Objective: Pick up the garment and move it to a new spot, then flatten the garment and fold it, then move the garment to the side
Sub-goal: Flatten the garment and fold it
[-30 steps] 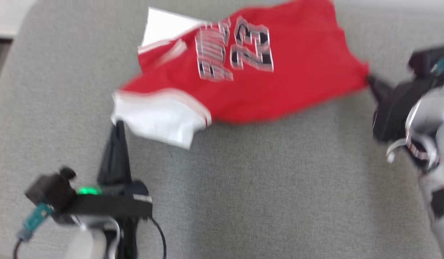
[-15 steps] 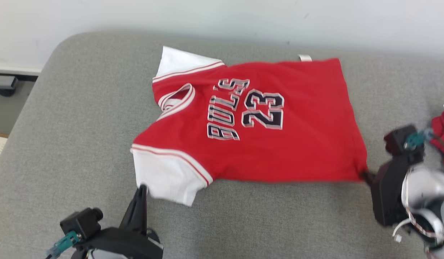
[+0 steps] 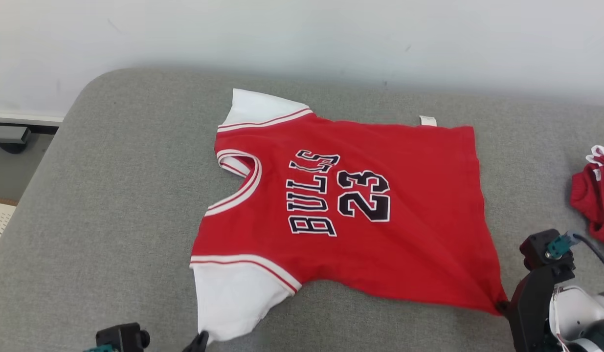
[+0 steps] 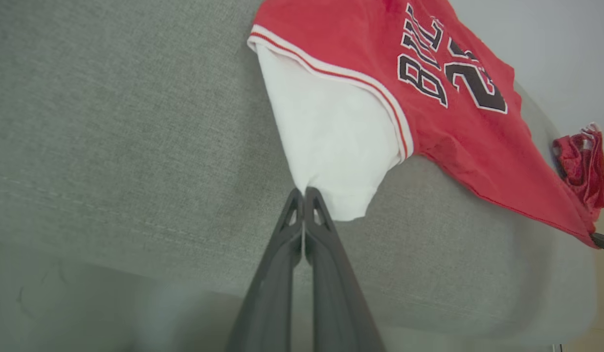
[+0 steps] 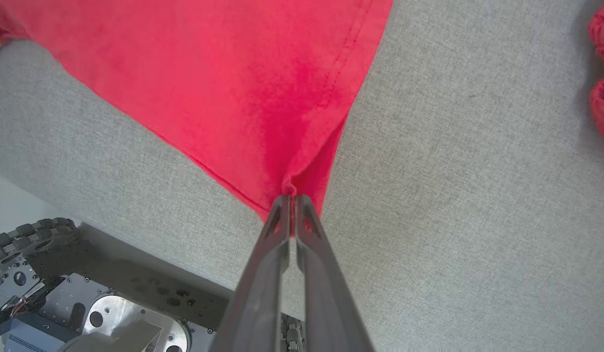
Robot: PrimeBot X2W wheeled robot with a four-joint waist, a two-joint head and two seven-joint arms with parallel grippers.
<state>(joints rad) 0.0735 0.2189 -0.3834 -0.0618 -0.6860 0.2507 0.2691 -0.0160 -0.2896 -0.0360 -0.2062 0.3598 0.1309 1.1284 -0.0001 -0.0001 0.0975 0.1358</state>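
Red knit with white sleeves and dark "BULLS 23" lettering, the short-sleeved jersey (image 3: 419, 244) lies spread face up on the middle of a grey woven-fabric cushion (image 3: 111, 195). Its collar points to the robot's left and its hem to the right. A small white label (image 3: 427, 120) pokes out at the far edge.

The cushion has a rounded far-left corner and meets a plain white wall (image 3: 302, 39) behind. A strip of floor (image 3: 11, 168) shows past its left end. A second, crumpled red-and-white garment (image 3: 592, 195) sits near the cushion's right end, apart from the jersey and cut off by the frame edge.

In the head view the left tool (image 3: 201, 336) is mostly cut off at the bottom, its tip just under the near sleeve. The left wrist view shows its fingers pressed together, pinching the corner of that white sleeve's hem. The right tool (image 5: 292, 198) is clenched on the jersey's near hem corner, where the red cloth is bunched and drawn to a point. Below the cushion's near edge, the right wrist view catches the robot's metal base (image 5: 111, 318).
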